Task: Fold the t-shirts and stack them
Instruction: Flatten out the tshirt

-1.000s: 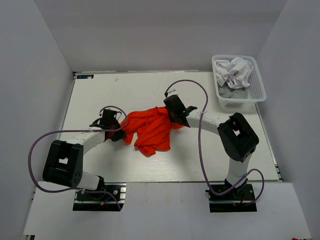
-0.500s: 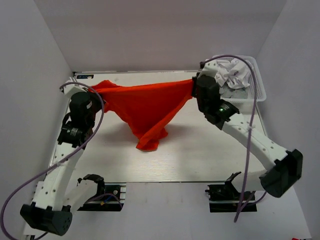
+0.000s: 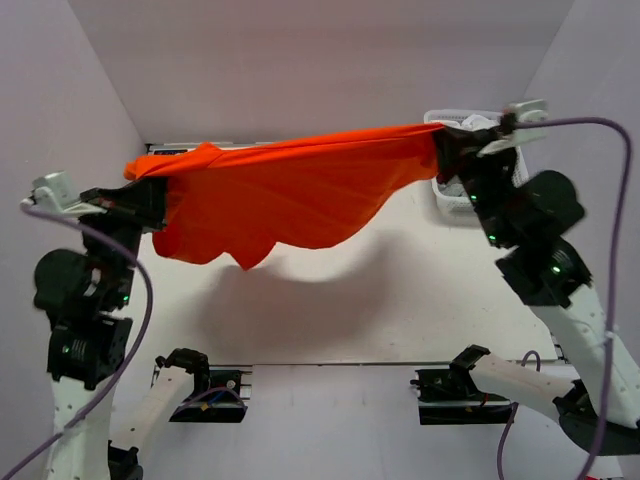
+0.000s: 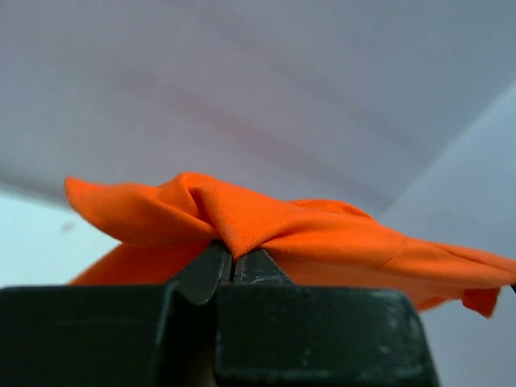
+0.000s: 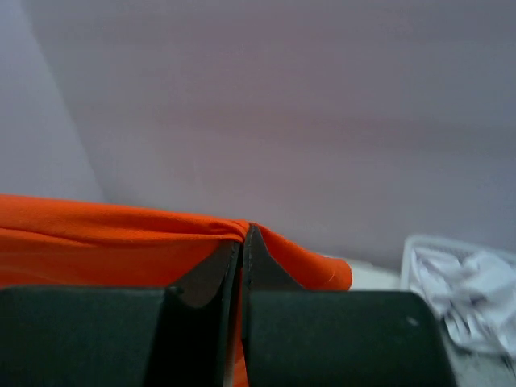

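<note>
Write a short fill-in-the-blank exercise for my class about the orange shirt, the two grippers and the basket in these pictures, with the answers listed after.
1. The orange t-shirt is held in the air, stretched between ____ grippers.
2. The left gripper and right gripper are both (open/shut) ____ on the cloth.
3. The crumpled white shirts lie in a lattice ____.
4. Seen from above, that container stands at the table's far ____ corner.
Answers: two; shut; basket; right.

Orange-red t-shirt stretched wide midair (hem drooping); white t-shirts crumpled far right.
</note>
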### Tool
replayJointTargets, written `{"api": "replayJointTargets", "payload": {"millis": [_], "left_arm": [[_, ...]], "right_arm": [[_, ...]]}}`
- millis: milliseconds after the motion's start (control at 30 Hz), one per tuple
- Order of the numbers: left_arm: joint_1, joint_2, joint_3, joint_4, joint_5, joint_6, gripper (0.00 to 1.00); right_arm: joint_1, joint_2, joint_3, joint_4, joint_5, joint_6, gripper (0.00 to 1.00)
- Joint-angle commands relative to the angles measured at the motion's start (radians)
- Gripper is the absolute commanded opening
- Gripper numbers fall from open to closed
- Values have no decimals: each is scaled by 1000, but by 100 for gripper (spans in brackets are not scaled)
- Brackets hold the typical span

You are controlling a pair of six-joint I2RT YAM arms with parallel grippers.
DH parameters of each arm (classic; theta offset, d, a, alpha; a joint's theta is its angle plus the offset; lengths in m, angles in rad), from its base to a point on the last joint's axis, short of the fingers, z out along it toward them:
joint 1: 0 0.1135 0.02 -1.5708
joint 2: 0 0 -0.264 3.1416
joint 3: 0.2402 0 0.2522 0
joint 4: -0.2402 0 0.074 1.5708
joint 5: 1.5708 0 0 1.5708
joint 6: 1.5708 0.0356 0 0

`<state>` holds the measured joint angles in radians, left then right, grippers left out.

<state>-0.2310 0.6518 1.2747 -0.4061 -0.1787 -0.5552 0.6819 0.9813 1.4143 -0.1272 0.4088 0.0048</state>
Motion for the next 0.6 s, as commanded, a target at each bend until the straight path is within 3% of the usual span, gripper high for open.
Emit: {"api": "replayJointTargets", "payload": {"millis": [0, 167, 300, 400, 567], "left_arm": [[13, -47, 83, 38, 93, 52, 0], [13, -58, 189, 9, 194, 89, 0], [13, -1, 222, -11, 185, 89, 0], [13, 73, 163, 47, 168, 89, 0], [13, 293, 108, 47, 64, 116, 0]], "right_arm": [[-12, -73, 100, -15, -128, -52, 0], [-10, -119, 163, -58, -179, -65, 0], [-10, -92, 157, -42, -156, -66, 0], [-12, -26, 140, -16, -99, -69, 0], [-21, 173, 48, 112, 129, -65, 0]]}}
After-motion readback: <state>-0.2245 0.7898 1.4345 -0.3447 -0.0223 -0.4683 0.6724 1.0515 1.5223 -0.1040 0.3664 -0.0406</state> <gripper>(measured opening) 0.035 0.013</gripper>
